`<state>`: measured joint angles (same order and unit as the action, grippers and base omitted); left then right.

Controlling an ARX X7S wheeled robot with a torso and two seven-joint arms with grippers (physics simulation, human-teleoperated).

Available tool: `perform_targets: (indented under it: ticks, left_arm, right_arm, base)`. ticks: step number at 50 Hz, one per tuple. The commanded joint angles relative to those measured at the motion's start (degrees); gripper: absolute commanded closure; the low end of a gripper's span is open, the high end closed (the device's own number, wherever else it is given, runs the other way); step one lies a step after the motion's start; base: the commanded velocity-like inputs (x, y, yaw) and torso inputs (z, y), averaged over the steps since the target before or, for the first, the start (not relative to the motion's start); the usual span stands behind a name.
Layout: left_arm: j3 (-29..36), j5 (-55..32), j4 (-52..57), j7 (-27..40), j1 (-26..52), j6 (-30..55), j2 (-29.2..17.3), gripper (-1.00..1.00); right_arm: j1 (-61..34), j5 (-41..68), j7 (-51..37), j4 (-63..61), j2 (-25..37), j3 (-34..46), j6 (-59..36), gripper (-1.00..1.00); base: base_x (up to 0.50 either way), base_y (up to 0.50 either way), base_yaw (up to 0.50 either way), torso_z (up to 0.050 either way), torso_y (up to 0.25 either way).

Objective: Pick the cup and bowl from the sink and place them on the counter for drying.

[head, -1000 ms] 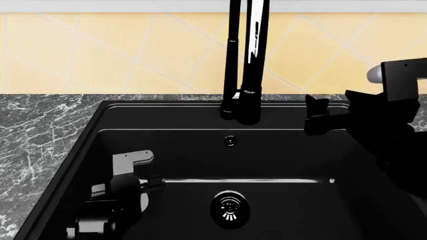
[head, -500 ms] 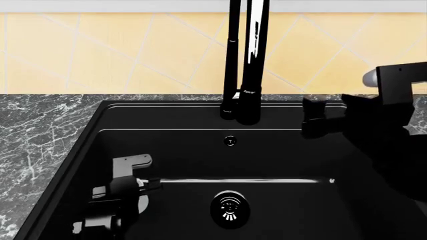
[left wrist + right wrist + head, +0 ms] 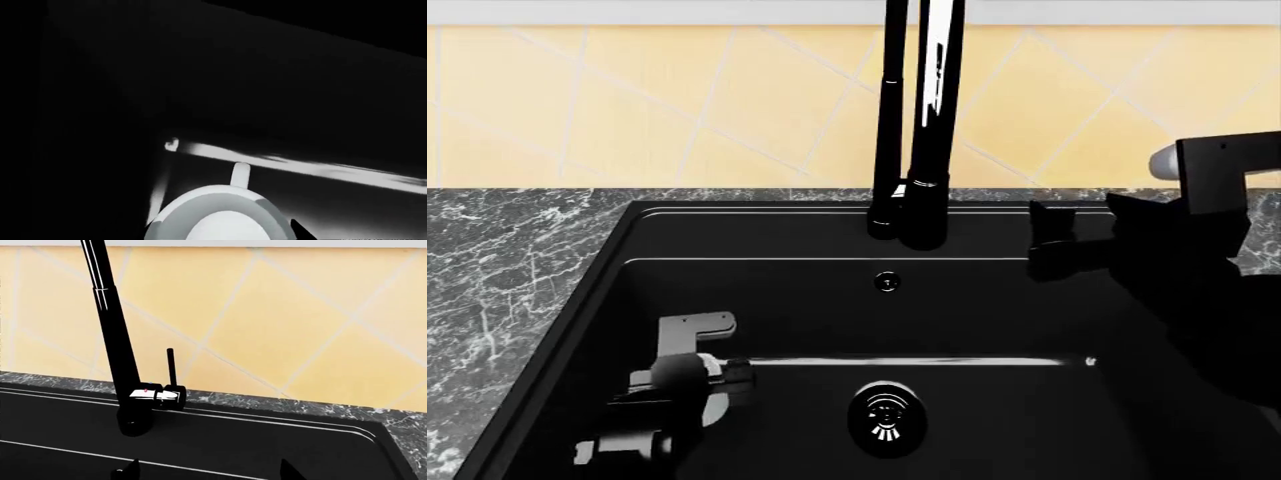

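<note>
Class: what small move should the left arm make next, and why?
Probably ease the left gripper toward the white round vessel in the sink. The wrist view shows only part of its rim at the frame edge, not yet between the fingers. Cup or bowl, I cannot tell.

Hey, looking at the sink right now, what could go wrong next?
The left gripper works deep in the dark sink, where the head view shows only part of the white vessel, so a grasp could miss. The open right gripper hangs near the faucet and might knock it.
</note>
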<state>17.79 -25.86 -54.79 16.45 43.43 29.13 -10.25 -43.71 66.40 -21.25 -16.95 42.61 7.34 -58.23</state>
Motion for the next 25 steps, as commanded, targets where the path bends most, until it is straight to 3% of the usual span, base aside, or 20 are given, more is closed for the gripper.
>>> perform_targets:
  ticks: [1, 6, 12, 25]
  left_arm:
    - [0.0, -0.6, 5.2, 1.9, -3.3, 2.7, -0.7, 1.0]
    - [0.1, -1.0, 10.4, 3.6, -4.3, 5.2, -1.3, 1.0]
    - [2.2, -1.8, 24.9, 4.2, -6.9, 11.7, -5.0, 1.0]
    - [-2.0, -15.4, 51.8, 10.7, -3.4, 41.6, -8.6, 1.0]
  right_arm:
    - [0.4, 0.0, 0.3, 0.1, 0.0, -0.1, 0.7, -1.0]
    - [0.4, 0.0, 0.3, 0.1, 0.0, 0.0, 0.8, -1.0]
    - [0.0, 0.4, 0.0, 0.1, 0.1, -0.2, 0.5, -1.0]
    - [1.1, 0.0, 0.9, 0.9, -0.1, -0.2, 1.7, -1.0]
  base:
    - [0.0, 0.0, 0.0, 0.0, 0.0]
    - [0.0, 0.0, 0.0, 0.0, 0.0]
    - [0.0, 0.0, 0.0, 0.0, 0.0]
    - [0.0, 0.0, 0.0, 0.0, 0.0]
